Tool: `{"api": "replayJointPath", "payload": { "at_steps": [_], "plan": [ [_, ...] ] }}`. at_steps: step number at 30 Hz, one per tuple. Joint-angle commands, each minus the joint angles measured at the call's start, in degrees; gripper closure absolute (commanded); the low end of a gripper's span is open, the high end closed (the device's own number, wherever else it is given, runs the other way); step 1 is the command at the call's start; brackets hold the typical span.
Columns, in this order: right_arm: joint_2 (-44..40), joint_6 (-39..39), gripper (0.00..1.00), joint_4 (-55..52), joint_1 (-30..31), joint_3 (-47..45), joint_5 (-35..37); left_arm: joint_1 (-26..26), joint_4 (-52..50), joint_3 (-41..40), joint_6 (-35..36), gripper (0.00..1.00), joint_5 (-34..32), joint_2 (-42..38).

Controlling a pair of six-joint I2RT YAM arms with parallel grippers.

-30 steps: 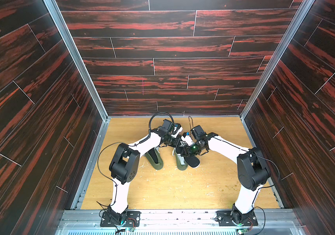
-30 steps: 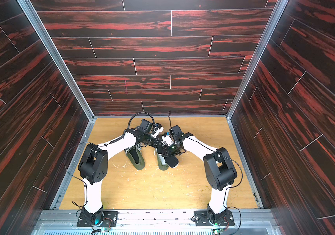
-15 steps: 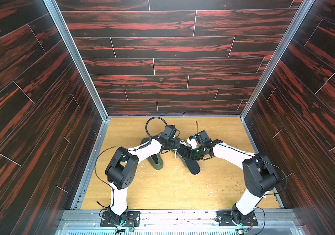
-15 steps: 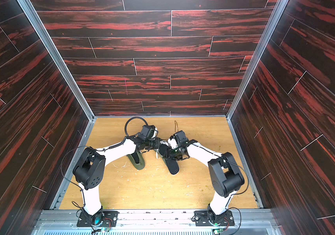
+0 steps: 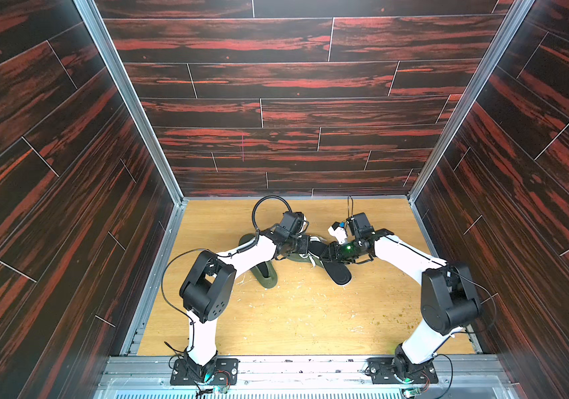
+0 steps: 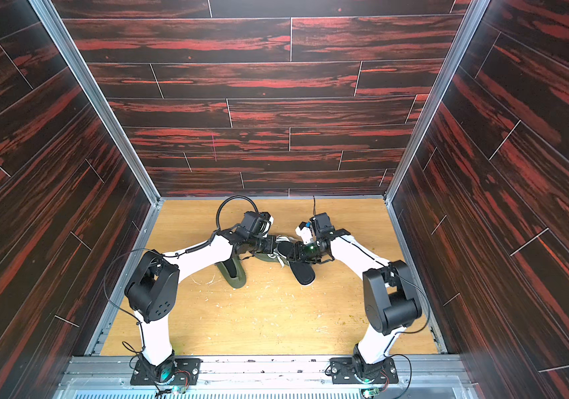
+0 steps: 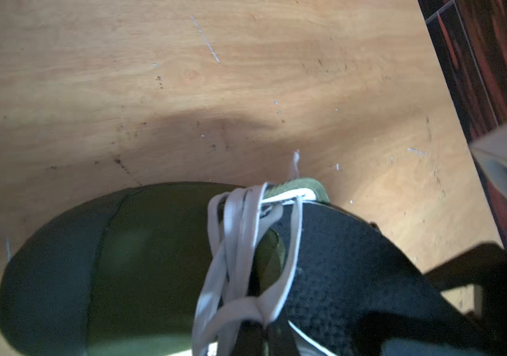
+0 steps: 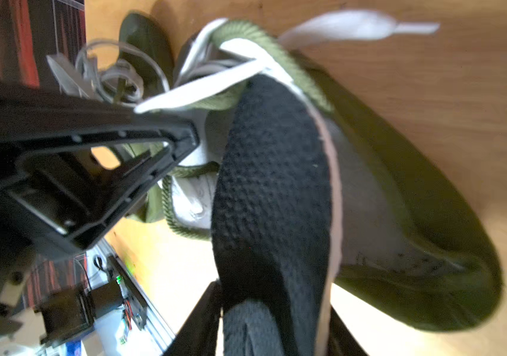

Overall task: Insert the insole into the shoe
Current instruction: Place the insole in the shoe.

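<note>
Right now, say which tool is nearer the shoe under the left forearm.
Left. The left tool is just past that shoe, at the other shoe; the right tool is farther, holding the insole.

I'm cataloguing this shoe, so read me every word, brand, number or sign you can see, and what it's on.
No readable text in any view.
Black textured fabric insole: no print shows.
Olive green lace-up shoe: no logo or size shows.
Small circuit boards at the arm bases: markings too small to read.
</note>
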Motion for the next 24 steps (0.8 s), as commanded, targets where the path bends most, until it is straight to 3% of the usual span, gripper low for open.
{"api": "replayJointPath", "payload": {
  "at_steps": [1,7,13,24],
  "plan": [
    [3.7,-6.2,0.56,-4.6,-0.1,4.1,-2.3,-0.5,-0.6,4.1,8.6,1.00,5.6,0.3],
    [4.4,-11.4,0.56,-11.4,-1.5,7.2,-3.3,0.1,-5.3,5.9,18.1,1.00,3.1,0.4],
    [4.6,-14.4,0.57,-16.6,-2.2,10.3,-8.3,1.7,-7.0,7.2,29.5,1.00,8.2,0.9],
    [0.7,-13.5,0.57,-16.1,-2.0,3.2,-5.8,3.2,-9.9,9.9,38.1,1.00,16.2,1.2]
  ]
}}
